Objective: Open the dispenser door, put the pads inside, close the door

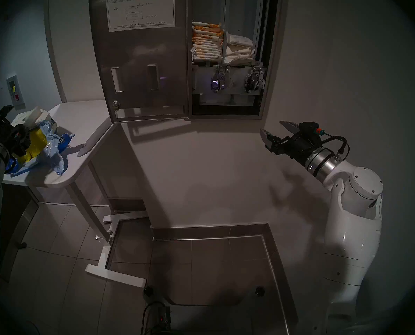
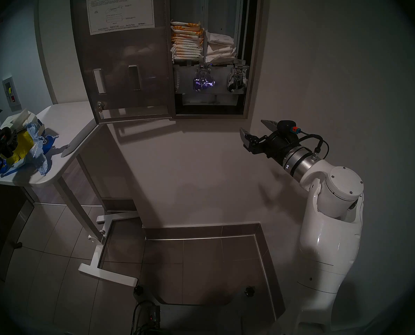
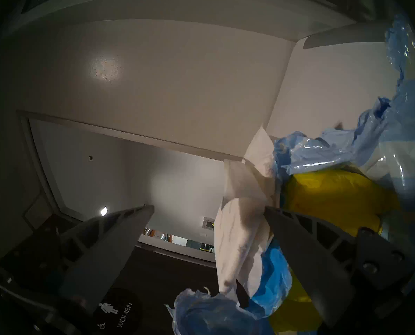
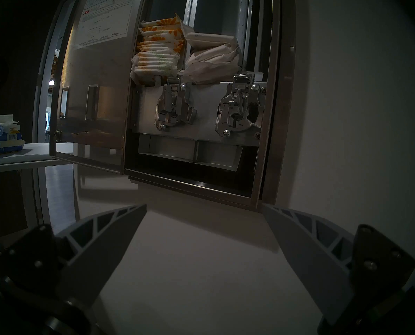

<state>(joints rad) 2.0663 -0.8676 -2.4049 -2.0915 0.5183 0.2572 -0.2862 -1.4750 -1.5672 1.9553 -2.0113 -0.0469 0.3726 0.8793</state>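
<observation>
Grippers both gape empty: left gripper (image 3: 208, 210) beside table pads (image 3: 240, 233), right gripper (image 4: 204, 207) below and right of the open dispenser (plain white stack inside).

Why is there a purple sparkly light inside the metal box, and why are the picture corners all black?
Head views: the purple spot is glare on the shiny left lever; the fisheye lens darkens the corners. Right wrist view: that lever just gleams silver; the room is dim.
</observation>
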